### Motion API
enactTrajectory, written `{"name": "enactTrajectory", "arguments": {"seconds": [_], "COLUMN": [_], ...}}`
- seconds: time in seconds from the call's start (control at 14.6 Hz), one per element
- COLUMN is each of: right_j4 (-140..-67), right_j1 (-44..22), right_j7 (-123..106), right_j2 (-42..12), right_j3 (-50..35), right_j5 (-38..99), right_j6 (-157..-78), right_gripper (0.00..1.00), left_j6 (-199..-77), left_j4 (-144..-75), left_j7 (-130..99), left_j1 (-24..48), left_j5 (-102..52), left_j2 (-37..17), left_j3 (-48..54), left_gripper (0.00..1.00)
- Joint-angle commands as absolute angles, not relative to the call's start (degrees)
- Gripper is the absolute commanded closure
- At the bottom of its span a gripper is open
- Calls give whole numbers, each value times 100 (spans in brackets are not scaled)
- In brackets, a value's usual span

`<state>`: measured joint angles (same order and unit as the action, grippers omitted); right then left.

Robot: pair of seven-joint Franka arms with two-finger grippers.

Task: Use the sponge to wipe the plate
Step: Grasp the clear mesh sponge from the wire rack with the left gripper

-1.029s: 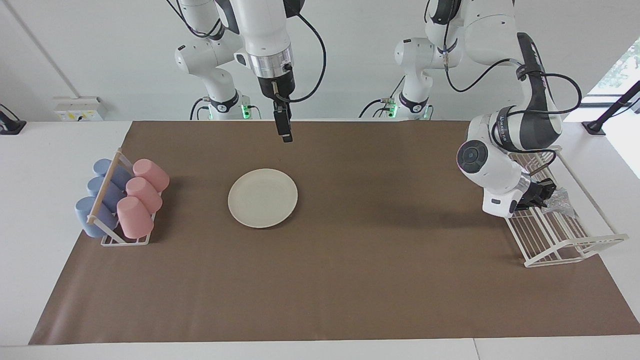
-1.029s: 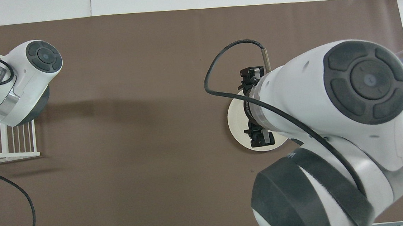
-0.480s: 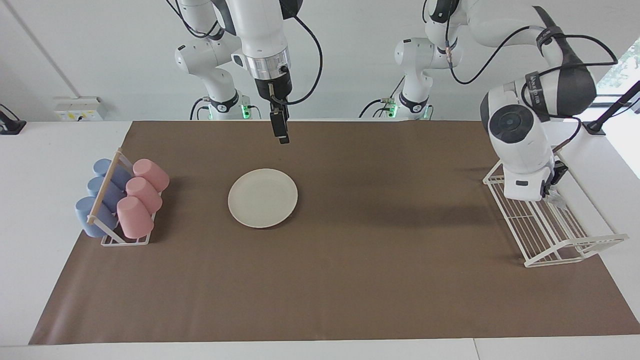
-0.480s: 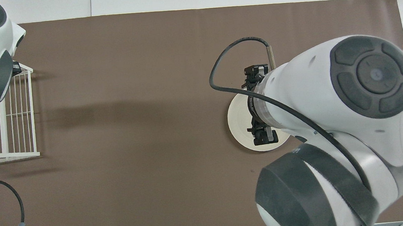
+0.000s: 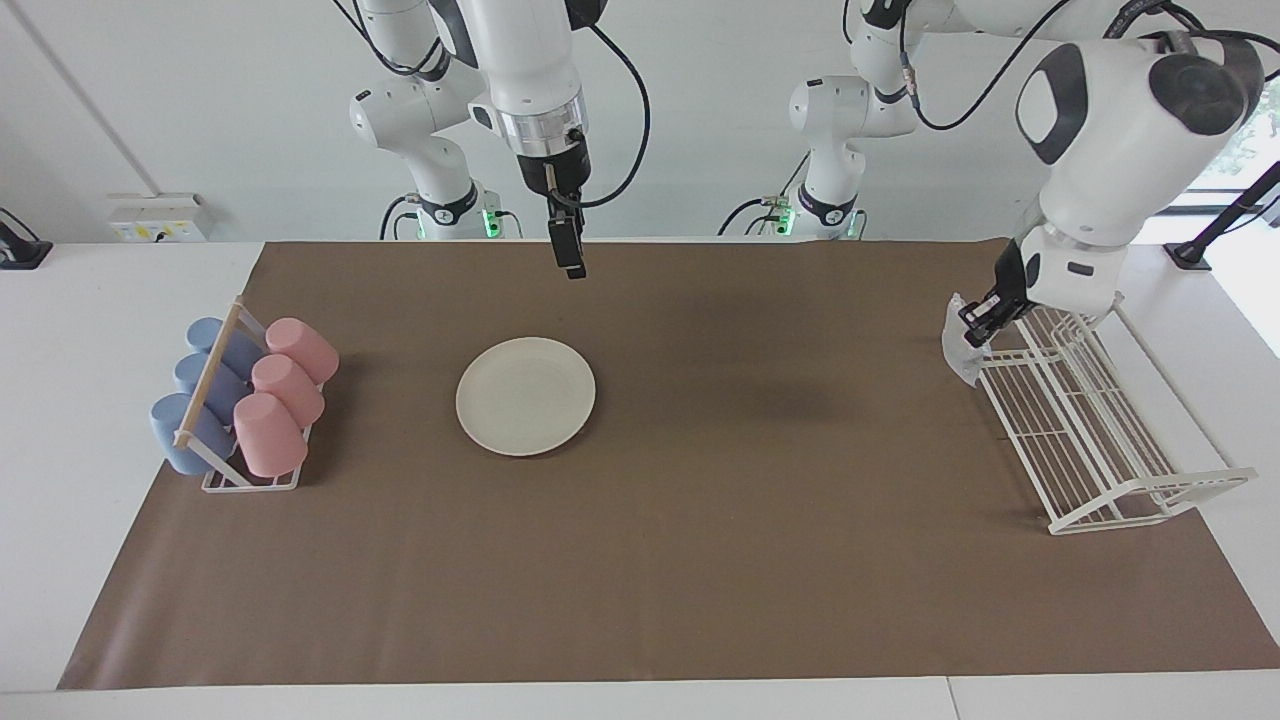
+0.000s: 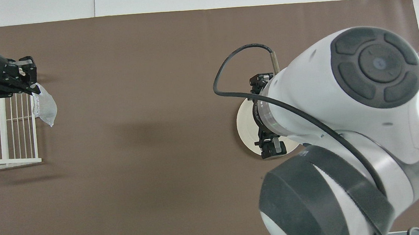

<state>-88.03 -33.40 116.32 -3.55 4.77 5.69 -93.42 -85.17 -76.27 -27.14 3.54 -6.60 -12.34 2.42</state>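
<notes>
Dangling limp from the left gripper [image 5: 975, 322], jaws clamped on its top edge, the sponge [image 5: 960, 350] hangs right of frame beside the wire rack [image 5: 1090, 440], free to carry. Silvery, wrinkled, soft. Plate [image 5: 526, 395], cream and smooth, lies centre-left on the brown mat [image 5: 700, 560]. Right gripper [image 5: 567, 255] waits above it, jaws apart.

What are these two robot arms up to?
The left gripper is shut on a silvery sponge, holding it in the air at the edge of a white wire rack. The plate lies bare on the brown mat, not yet wiped. The right gripper waits open above the mat, near the plate.
</notes>
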Motion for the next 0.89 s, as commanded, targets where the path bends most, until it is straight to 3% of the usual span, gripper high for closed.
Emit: {"name": "enactTrajectory", "arguments": {"seconds": [0.0, 0.14, 0.41, 0.82], "right_j4": [-7946, -7849, -7611, -7339], "right_j1": [-3383, -3480, -3595, -3893], "right_j7": [11681, 11681, 11759, 12349], "right_j2": [-1028, -1168, -1318, -1634], "right_j3": [448, 448, 457, 422], "right_j5": [606, 606, 641, 668], "right_j6": [-8747, -8675, -8754, -9211], "right_gripper": [0, 0, 0, 0], "left_j6": [-8420, -8455, -9261, -9439], "left_j4": [-7935, -8627, -10972, -12321], "left_j7": [-2541, -1990, -934, 412], "left_j1": [-42, -184, -378, -422], "left_j5": [-2156, -3141, -5330, -7512], "left_j2": [-1020, -661, 507, 641], "left_j3": [263, 255, 229, 229], "left_gripper": [100, 100, 100, 100]}}
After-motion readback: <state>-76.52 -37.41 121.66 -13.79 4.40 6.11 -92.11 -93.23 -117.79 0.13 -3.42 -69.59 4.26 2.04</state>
